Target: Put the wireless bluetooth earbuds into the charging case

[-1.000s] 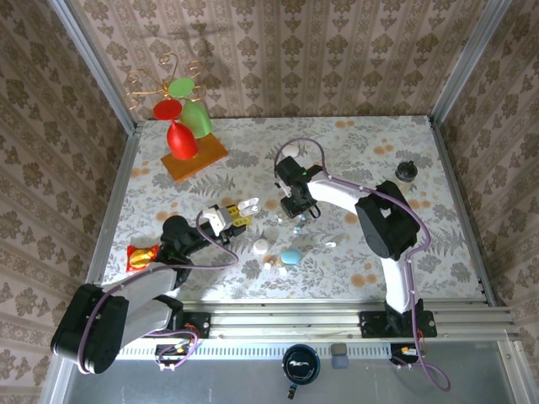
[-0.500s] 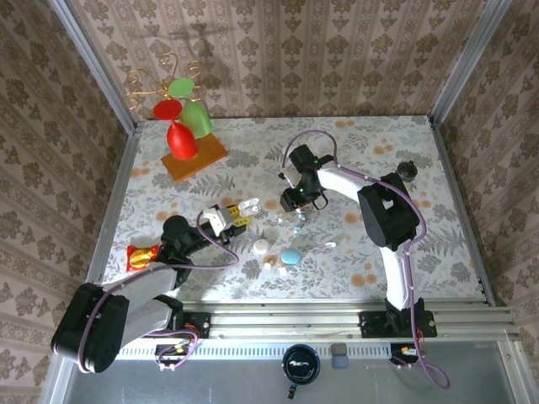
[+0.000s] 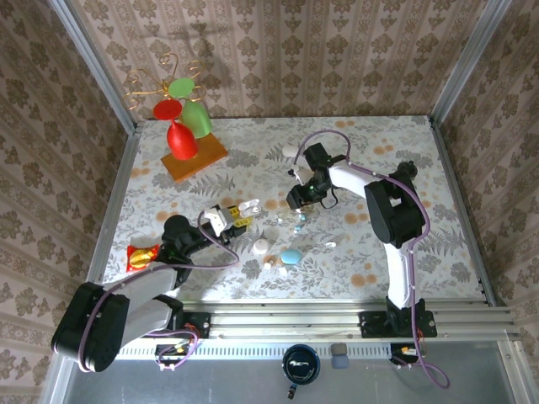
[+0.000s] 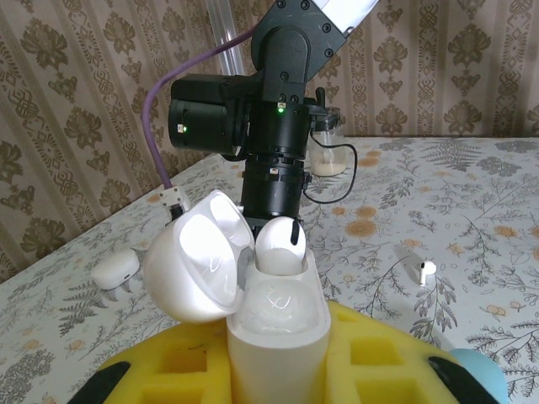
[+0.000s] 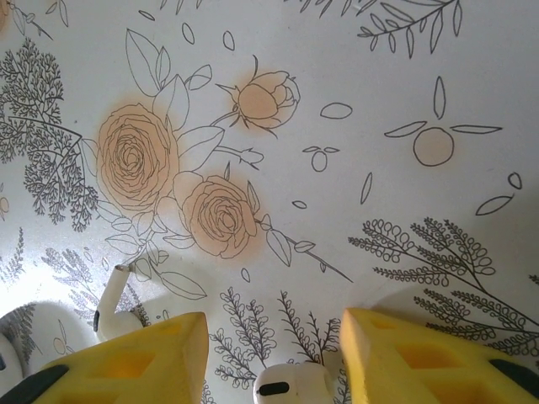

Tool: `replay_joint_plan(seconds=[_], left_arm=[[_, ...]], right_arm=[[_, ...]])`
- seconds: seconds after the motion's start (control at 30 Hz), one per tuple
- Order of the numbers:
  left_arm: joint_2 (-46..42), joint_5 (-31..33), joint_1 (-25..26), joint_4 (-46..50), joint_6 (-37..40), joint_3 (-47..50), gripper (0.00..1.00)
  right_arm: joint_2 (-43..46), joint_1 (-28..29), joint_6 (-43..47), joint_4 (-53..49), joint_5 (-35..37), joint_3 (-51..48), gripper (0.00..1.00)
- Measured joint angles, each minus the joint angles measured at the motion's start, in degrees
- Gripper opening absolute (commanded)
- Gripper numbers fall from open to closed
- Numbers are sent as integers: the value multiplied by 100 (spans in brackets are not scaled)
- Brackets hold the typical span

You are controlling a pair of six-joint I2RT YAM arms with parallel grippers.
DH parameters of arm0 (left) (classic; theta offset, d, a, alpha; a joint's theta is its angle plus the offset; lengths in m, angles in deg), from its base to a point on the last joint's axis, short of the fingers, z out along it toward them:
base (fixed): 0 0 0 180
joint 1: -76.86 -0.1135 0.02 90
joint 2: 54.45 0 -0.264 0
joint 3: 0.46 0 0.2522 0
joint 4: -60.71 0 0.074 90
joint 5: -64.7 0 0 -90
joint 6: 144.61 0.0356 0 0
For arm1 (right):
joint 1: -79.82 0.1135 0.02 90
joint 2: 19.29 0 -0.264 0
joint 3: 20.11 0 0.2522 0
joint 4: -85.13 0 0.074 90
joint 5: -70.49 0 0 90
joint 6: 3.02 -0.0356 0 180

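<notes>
My left gripper (image 4: 278,370) is shut on a white charging case (image 4: 278,324), its yellow pads on either side of it. The lid (image 4: 198,265) is swung open to the left, and one white earbud (image 4: 280,244) sits in the far socket. In the top view the left gripper (image 3: 226,220) holds the case left of centre. My right gripper (image 5: 274,353) stands open just above the table, with a white earbud (image 5: 293,385) lying between its fingers, untouched. Another earbud (image 5: 114,307) lies to its left. In the top view the right gripper (image 3: 301,202) points down at mid-table.
A loose earbud (image 3: 330,245) lies on the floral cloth. A shut white case (image 3: 261,247) and a blue case (image 3: 290,255) sit near the front. Red and green glasses on a wooden board (image 3: 194,156) stand back left. A red wrapped thing (image 3: 139,257) lies by the left edge.
The right arm has swung its elbow to the right and the right gripper has shifted slightly right. The left arm and the case have not moved.
</notes>
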Motion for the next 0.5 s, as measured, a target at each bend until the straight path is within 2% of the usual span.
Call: replay_joint_plan(seconds=[0.37, 0.5], left_arm=[[2, 7, 0, 2, 0, 0, 0], [2, 24, 0, 0, 4, 0, 0]], right_arm=[[435, -42, -151, 59, -122, -651, 45], [616, -42, -214, -48, -107, -835, 48]])
